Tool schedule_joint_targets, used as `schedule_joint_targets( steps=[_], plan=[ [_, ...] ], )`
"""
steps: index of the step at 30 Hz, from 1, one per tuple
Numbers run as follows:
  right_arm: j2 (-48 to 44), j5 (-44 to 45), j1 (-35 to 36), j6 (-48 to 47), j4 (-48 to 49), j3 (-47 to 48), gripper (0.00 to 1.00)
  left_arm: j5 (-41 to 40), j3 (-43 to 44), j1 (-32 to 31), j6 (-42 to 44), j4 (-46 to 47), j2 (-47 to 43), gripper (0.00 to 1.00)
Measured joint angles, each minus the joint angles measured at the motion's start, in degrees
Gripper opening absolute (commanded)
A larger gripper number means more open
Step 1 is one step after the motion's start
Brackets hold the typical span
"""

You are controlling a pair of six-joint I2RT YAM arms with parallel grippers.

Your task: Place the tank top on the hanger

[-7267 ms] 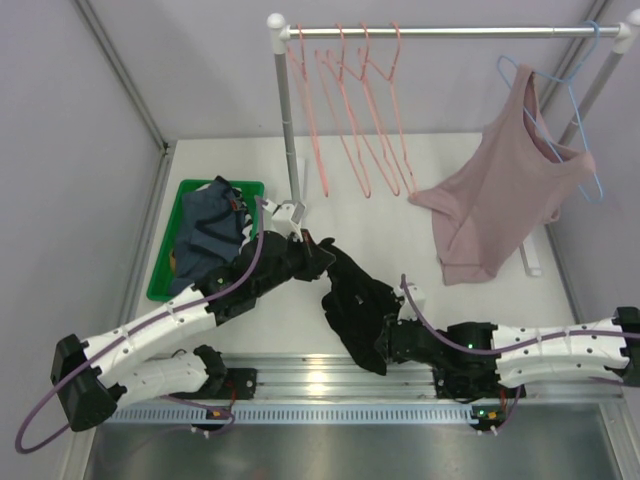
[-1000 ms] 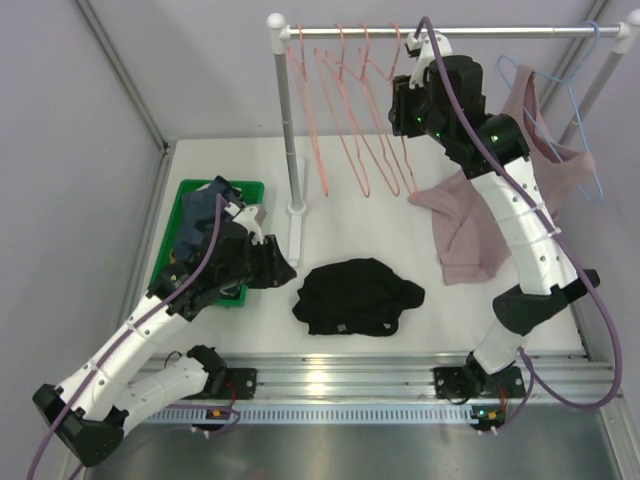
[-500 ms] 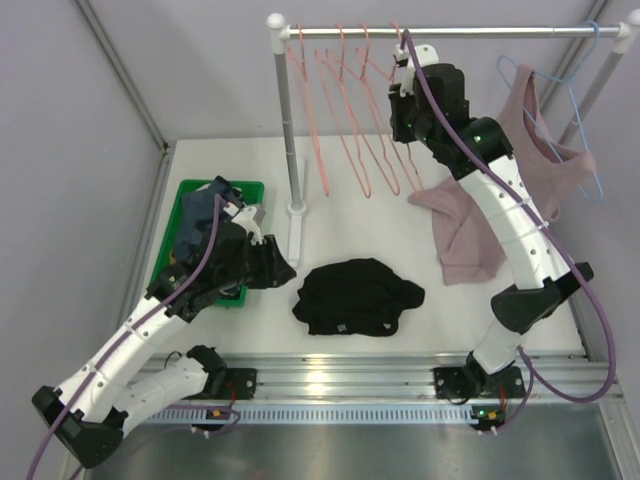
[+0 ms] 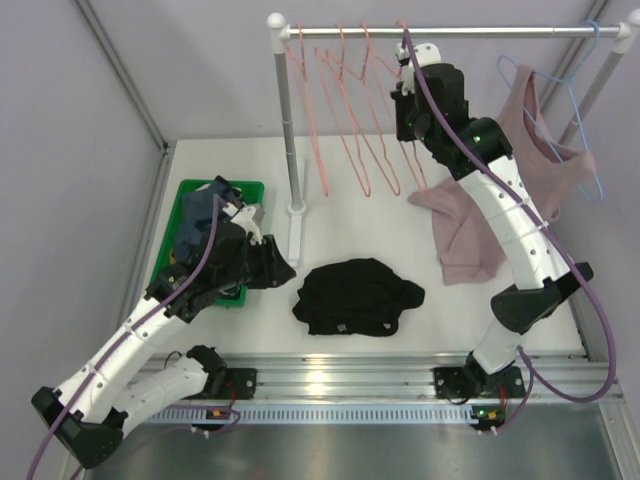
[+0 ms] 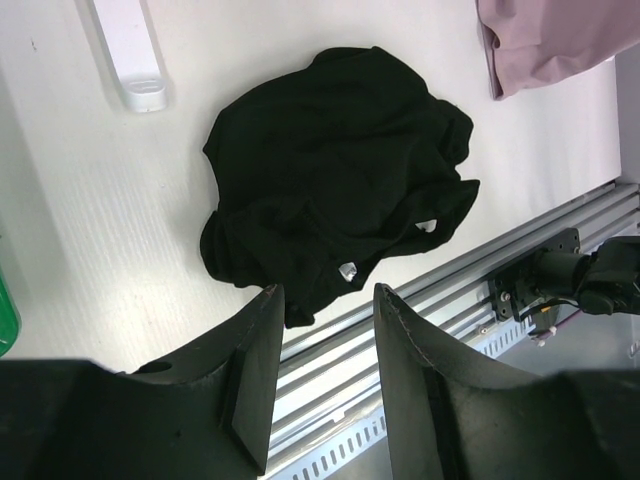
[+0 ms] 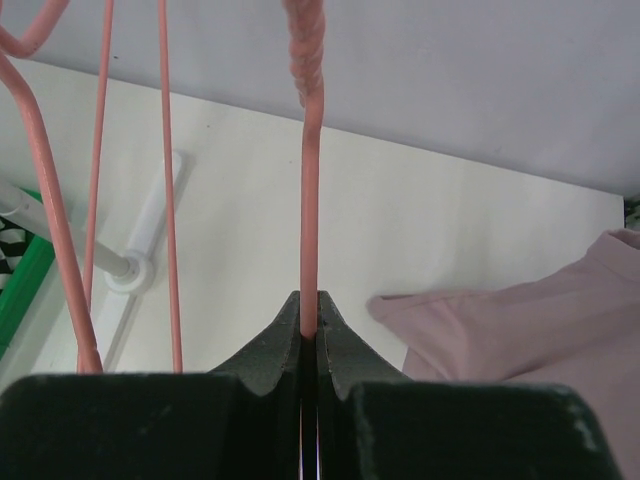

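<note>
The black tank top (image 4: 358,297) lies crumpled on the white table; in the left wrist view the tank top (image 5: 335,190) sits just beyond my fingertips. My left gripper (image 4: 280,268) hovers left of it, open and empty (image 5: 325,295). My right gripper (image 4: 402,105) is raised at the rack and shut on the rightmost salmon-pink hanger (image 4: 414,165). In the right wrist view the hanger wire (image 6: 310,200) runs straight up from between the shut jaws of the right gripper (image 6: 309,300).
More salmon hangers (image 6: 165,200) hang to the left on the rail. A dusty-pink top (image 4: 500,200) hangs on a light-blue hanger (image 4: 580,110) at the right. The rack pole (image 4: 286,120) and its foot (image 5: 130,55) stand mid-table. A green bin (image 4: 165,280) holds dark clothes.
My right gripper rose from the tank top to the rightmost hanger and shut on its wire. The left arm and the tank top have also moved.
</note>
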Motion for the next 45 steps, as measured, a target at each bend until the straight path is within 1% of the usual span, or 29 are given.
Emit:
schedule_joint_targets(
  steps=[8,15,19,22,26,31,35,40,43,45],
  plan=[
    [-0.5,1.2,0.0,-0.5,0.8,0.0,0.00,0.0,-0.5,0.0,-0.2,0.0,-1.0,0.46],
    [-3.0,1.4,0.0,-0.7,2.3,0.0,0.00,0.0,-0.8,0.0,-0.2,0.0,-1.3,0.47],
    [-4.3,1.7,0.0,-0.9,2.5,-0.1,0.00,0.0,-1.1,0.0,-0.2,0.0,-1.5,0.49],
    [-6.1,1.9,0.0,-0.8,3.3,-2.4,0.00,0.2,-1.4,0.0,-0.1,0.0,-1.5,0.52],
    [-9.1,2.0,0.0,-0.2,3.4,-6.6,0.00,0.9,-1.9,0.0,-0.1,0.2,-1.7,0.53],
    [-15.0,2.3,0.0,1.5,3.5,-13.7,0.00,2.0,-2.8,0.0,0.0,0.7,-1.9,0.51],
    [-23.3,2.1,0.0,4.2,3.4,-23.5,0.00,0.7,-3.7,-1.2,-0.7,1.0,-0.3,0.50],
    [-38.2,-0.3,0.7,9.2,2.9,-39.7,0.00,-4.5,-3.9,-6.7,-2.9,2.1,3.5,0.49],
    [-45.7,-2.2,2.8,12.3,1.8,-47.5,0.00,-9.4,-3.7,-12.3,-4.6,2.8,6.6,0.47],
    [-49.0,-2.8,5.8,14.3,0.9,-51.8,0.00,-12.9,-3.6,-16.4,-6.1,3.0,9.3,0.46]
  ],
)
